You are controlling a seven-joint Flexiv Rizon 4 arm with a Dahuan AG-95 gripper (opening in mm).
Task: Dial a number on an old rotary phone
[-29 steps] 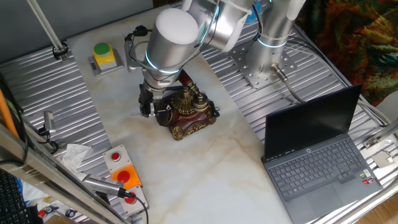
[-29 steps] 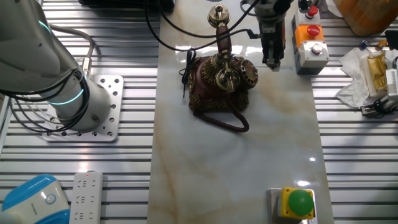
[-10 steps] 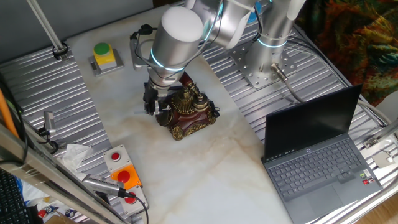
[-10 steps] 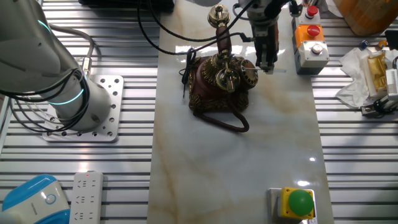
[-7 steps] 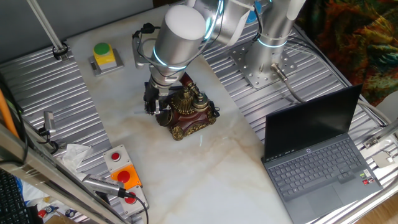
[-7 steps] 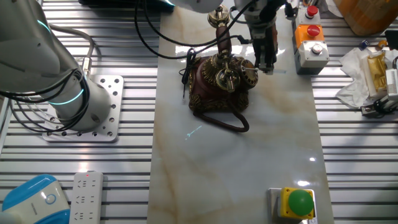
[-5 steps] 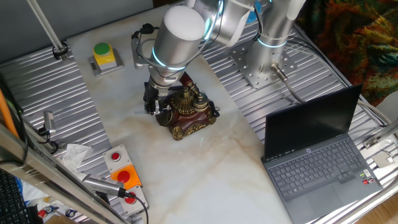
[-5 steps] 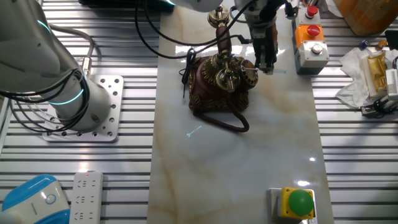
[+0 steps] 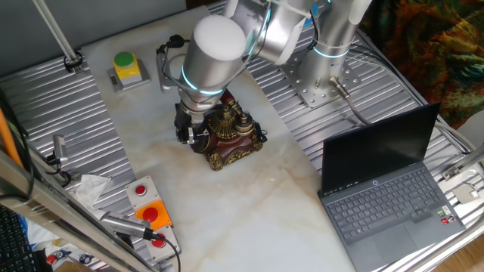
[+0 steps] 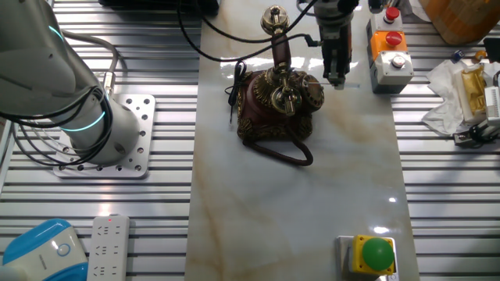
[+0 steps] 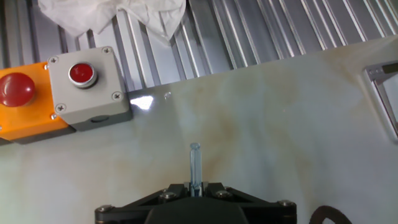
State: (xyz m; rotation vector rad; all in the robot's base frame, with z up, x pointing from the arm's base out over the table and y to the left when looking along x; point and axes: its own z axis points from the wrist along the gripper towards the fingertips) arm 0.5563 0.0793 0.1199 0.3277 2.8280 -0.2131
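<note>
The old rotary phone (image 9: 228,134) stands on the marble table top, dark red with brass trim, its handset on the cradle and a black cord looping in front; it also shows in the other fixed view (image 10: 276,104). My gripper (image 9: 186,133) hangs just beside the phone's dial side, also seen in the other fixed view (image 10: 336,76). In the hand view the gripper (image 11: 196,185) is shut on a thin clear rod (image 11: 195,163) that is held level, its thin tip toward the phone's dial. The phone is out of the hand view but for a dark curved bit at the lower right.
A grey-and-orange box with red buttons (image 11: 86,83) lies near the gripper, also visible in the other fixed view (image 10: 389,47). White tissue (image 11: 112,12) lies beyond it. A yellow box with a green button (image 10: 376,254), a laptop (image 9: 386,189) and the arm base (image 10: 105,133) stand further off.
The gripper came in toward the phone's dial side over the last seconds. In the last half second it has shifted slightly back and up. The phone has not moved.
</note>
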